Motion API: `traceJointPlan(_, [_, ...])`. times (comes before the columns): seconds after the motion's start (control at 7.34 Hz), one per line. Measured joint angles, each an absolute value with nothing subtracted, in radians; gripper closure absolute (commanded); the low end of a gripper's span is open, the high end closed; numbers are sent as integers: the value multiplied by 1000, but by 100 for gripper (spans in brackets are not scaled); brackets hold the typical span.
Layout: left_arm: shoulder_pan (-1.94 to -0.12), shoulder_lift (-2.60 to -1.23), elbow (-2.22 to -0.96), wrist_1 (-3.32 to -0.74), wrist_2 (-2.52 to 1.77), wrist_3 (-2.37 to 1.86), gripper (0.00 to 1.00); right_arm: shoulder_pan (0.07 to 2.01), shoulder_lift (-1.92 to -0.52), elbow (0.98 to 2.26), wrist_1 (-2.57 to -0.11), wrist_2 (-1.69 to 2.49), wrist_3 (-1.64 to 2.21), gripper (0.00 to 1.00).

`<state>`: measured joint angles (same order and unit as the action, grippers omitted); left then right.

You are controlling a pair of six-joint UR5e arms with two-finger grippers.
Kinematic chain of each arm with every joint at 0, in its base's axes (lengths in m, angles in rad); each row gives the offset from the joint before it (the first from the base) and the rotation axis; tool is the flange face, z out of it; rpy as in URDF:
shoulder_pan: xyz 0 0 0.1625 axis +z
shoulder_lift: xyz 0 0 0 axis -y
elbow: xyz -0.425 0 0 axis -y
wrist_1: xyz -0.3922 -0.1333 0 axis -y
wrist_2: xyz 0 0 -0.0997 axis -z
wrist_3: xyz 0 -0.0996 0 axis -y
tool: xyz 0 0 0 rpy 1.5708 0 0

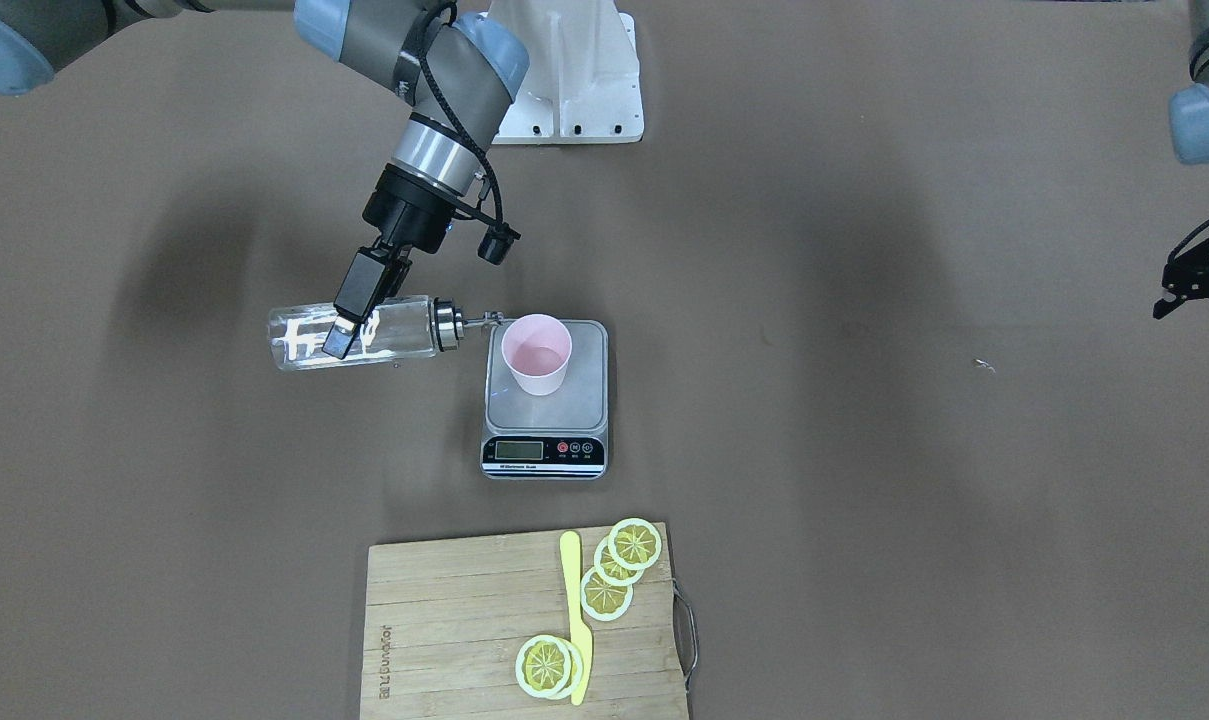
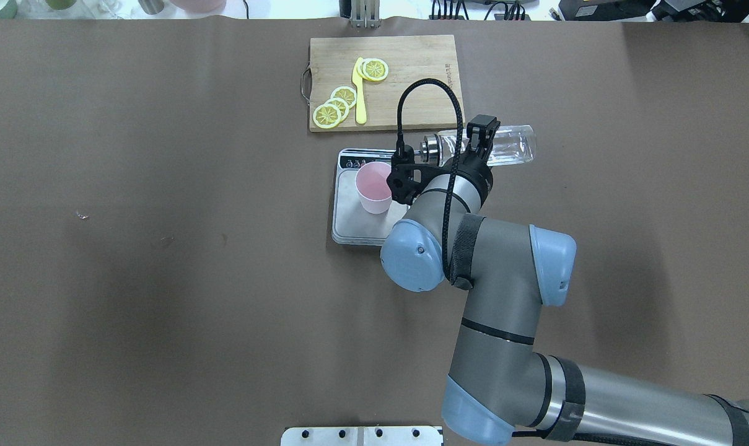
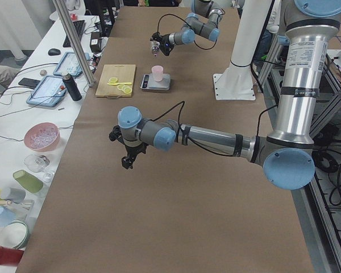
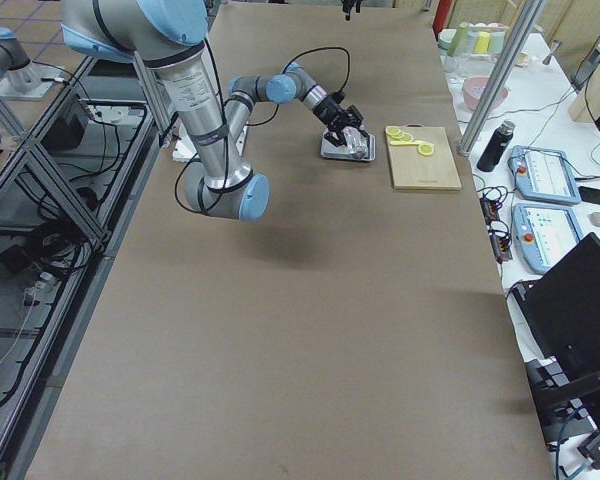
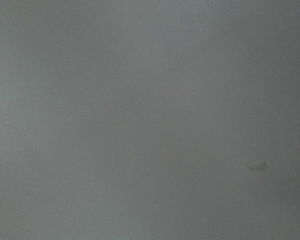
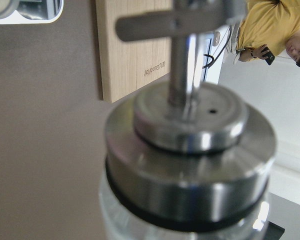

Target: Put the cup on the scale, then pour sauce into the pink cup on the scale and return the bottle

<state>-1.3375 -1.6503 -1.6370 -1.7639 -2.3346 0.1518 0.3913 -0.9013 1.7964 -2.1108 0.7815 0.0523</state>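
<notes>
Partly cut off at the view's edge, the left hand (image 1: 1200, 282) cannot be judged spread or closed. The right hand (image 1: 344, 332) pinches the clear bottle (image 1: 404, 328), lying level, its silver pourer (image 1: 450, 324) at the rim of the pink cup (image 1: 536, 354), which stands on the scale (image 1: 586, 398). Contents indiscernible.

Table (image 1: 864, 520) is 1 long surface covered edge to edge in plain brown sheeting, a bit shadowy in spots. Only 3 things sit right on it: the scale (image 1: 586, 402) around the middle, flat, display facing away from the robot; a wooden board (image 1: 444, 620) just past it, close but not touching; and the white base (image 1: 574, 90) at the robot's edge. There's also 1 tiny pale speck (image 1: 983, 365) off on the robot's left side.
</notes>
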Motion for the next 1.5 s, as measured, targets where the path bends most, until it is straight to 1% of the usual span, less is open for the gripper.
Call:
traceJointPlan(0.54, [-1342,-1646,-1637,-1764,-2335,152,3,390,-859,1795,-2211,766,52,100])
traceJointPlan(0.82, [-1344,-1646,-1637,-1764,-2335,152,3,389,-857,1797,-2222,763,55,100])
traceJointPlan(1.23, [-1350,-1647,-1639,-1764,-2335,149,3,383,-897,1834,-2171,779,101,100])
traceJointPlan(1.5, [-1355,-1647,-1644,-1764,-2343,148,2,383,-916,1852,-2076,830,132,100])
